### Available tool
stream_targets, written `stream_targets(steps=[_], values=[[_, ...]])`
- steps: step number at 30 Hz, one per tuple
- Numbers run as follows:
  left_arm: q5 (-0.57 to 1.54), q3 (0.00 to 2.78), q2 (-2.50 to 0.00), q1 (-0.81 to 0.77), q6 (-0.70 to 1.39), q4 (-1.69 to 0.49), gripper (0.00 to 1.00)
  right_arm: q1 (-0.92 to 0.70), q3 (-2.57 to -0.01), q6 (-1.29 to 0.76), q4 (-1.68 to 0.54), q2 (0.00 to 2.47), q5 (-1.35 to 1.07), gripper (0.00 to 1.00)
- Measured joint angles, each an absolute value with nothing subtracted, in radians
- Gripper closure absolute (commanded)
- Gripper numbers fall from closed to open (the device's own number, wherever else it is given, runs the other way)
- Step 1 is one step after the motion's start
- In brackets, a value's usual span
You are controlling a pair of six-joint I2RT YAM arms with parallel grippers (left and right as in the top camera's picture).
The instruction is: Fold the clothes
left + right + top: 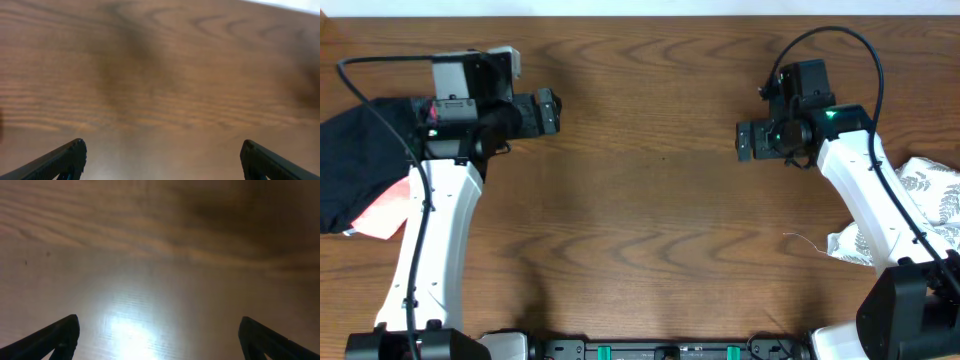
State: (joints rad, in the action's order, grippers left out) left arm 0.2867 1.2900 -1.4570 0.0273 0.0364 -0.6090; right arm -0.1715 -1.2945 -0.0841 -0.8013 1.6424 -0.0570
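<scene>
Overhead, the leggings (355,150) are lying just to the left of the left gripper (549,110); it and the right gripper (744,141) are hanging spread wide.

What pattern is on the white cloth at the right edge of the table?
Grey leaves are printed on the white cloth. The overhead view shows it best.

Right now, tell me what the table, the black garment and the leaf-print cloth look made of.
Table: wood or wood-look laminate, brown grain, slightly glossy, glare in the right wrist view. Black garment: soft matte fabric, slumped in folds. Leaf-print cloth: probably thin white fabric, crumpled, grey leaf pattern.
</scene>
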Motion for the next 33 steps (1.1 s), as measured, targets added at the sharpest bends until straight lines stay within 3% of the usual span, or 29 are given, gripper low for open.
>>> stream_targets(steps=[9, 17, 24, 33], values=[[0.236, 1.271, -1.410, 0.032, 0.025, -0.753, 0.02, -0.136, -1.294, -0.072, -0.895, 1.579, -0.049, 0.04], [0.229, 1.052, -0.970, 0.032, 0.026, -0.732, 0.02, -0.137, -1.196, -0.119, -0.870, 1.160, -0.040, 0.01], [0.229, 0.808, -0.548, 0.032, 0.080, -0.742, 0.02, -0.165, -0.859, -0.190, -0.839, 0.765, 0.041, 0.01], [0.229, 0.747, -0.380, 0.032, 0.105, -0.827, 0.02, -0.167, -0.673, -0.235, -0.891, 0.503, 0.127, 0.01]])
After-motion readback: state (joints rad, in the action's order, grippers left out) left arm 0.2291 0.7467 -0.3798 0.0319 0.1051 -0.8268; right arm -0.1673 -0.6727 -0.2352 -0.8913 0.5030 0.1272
